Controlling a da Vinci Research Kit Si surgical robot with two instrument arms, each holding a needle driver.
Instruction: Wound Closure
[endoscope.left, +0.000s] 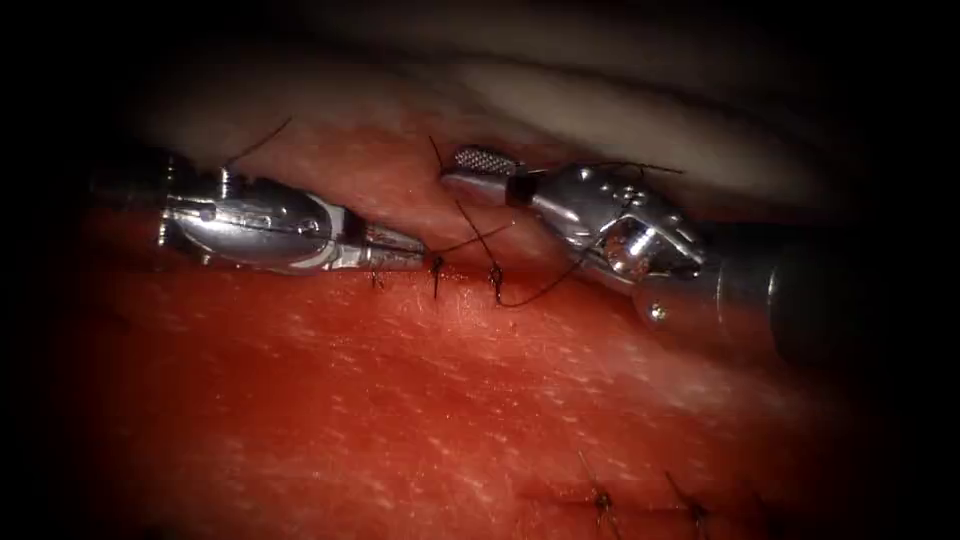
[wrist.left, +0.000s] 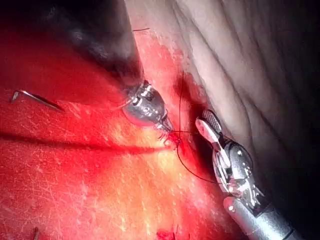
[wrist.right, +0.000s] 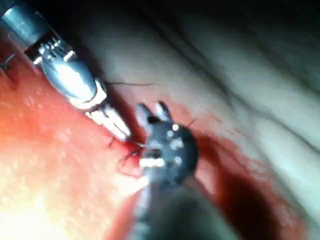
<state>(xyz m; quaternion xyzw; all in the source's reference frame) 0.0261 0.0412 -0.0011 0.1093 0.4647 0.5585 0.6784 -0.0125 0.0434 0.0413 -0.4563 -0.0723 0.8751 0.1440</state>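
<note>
The left arm's silver tool pinches the thin dark thread at a knot on the red tissue. At two o'clock, the right arm's silver tool gapes narrowly, empty. The curved steel needle lies loose on the tissue.

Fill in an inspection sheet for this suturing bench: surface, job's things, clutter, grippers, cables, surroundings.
Surface: tissue, red and glistening.
Job's things: needle lies loose on the tissue, apparently not in it, held by neither tool; thread loops from the stitches along the cut.
Clutter: older stitches with cut ends nearer the endoscope.
Grippers: left tool shut, apparently on the thread at a knot; right tool open, holding nothing.
Cables: nothing seen.
Surroundings: pale folded surface beyond the cut.
</note>
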